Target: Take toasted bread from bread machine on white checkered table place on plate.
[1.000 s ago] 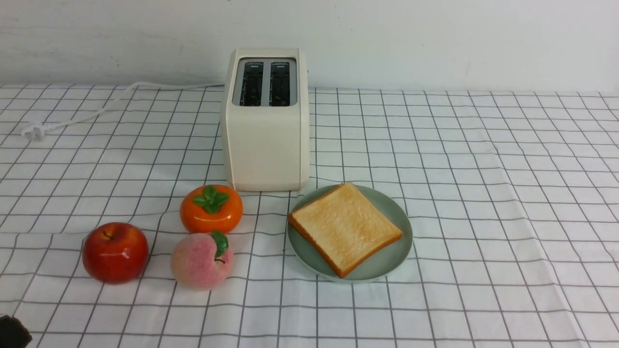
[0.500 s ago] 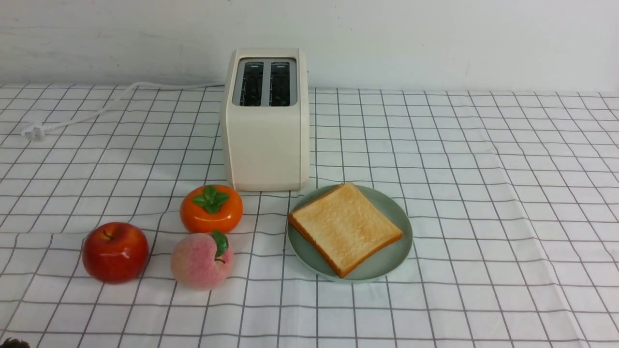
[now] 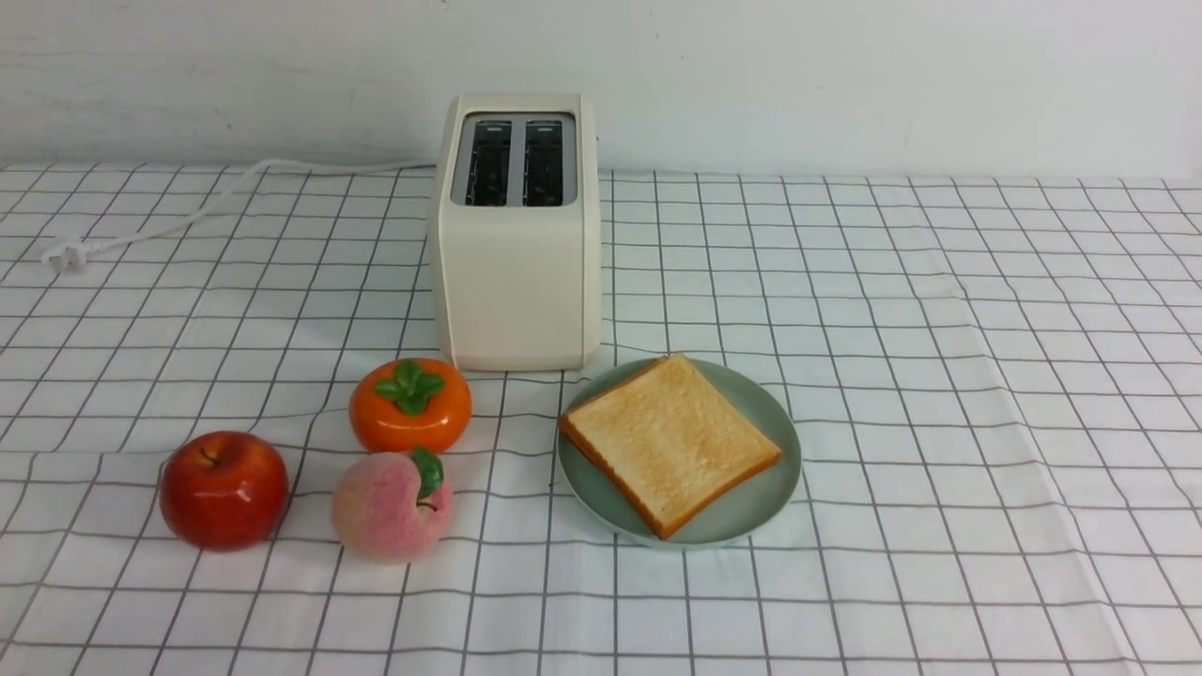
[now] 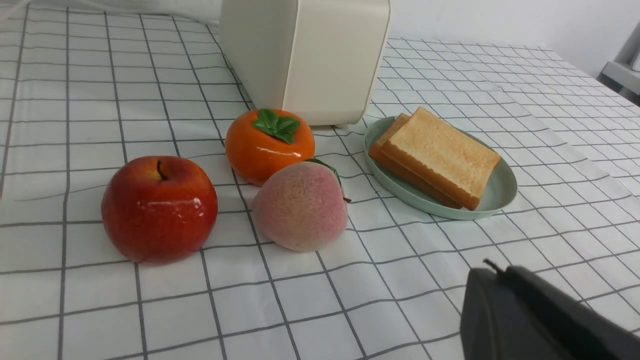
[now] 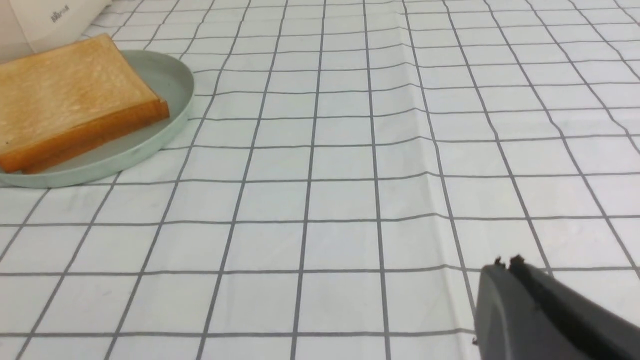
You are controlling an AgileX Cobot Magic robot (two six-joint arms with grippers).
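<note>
Toaster [image 5: 45,20] logo is too blurred to read. Both jaws, left [image 4: 492,270] and right [image 5: 506,264], are closed and empty, well clear of toast [image 3: 670,441]. The dark shape at the front view's lower-left corner has gone.

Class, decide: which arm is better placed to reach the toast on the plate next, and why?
Probably the right: the plate sits right of centre, only cloth between it and the right gripper. The apple, peach and persimmon crowd the path of the left gripper.
</note>
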